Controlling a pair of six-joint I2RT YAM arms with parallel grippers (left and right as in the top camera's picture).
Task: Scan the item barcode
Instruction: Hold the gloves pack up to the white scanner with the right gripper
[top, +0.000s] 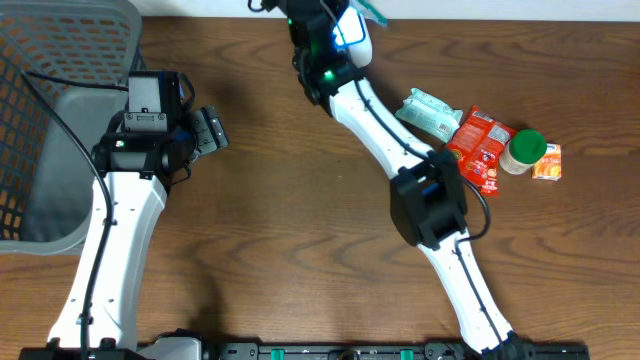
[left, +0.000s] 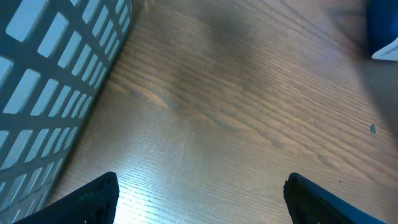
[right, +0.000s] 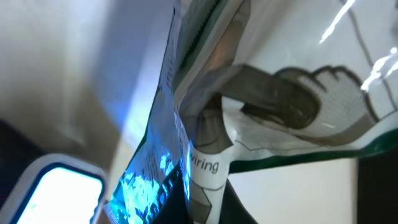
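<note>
Clenching my right gripper on a crinkly white-and-green packet at the far edge of the table, blue light washing its wrapper. My left gripper hangs released above the wood beside the grey basket.

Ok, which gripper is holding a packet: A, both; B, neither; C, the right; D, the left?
C: the right gripper is shut on a crinkly packet at the far edge of the table, while the left gripper hangs open above the wood, holding nothing.
</note>
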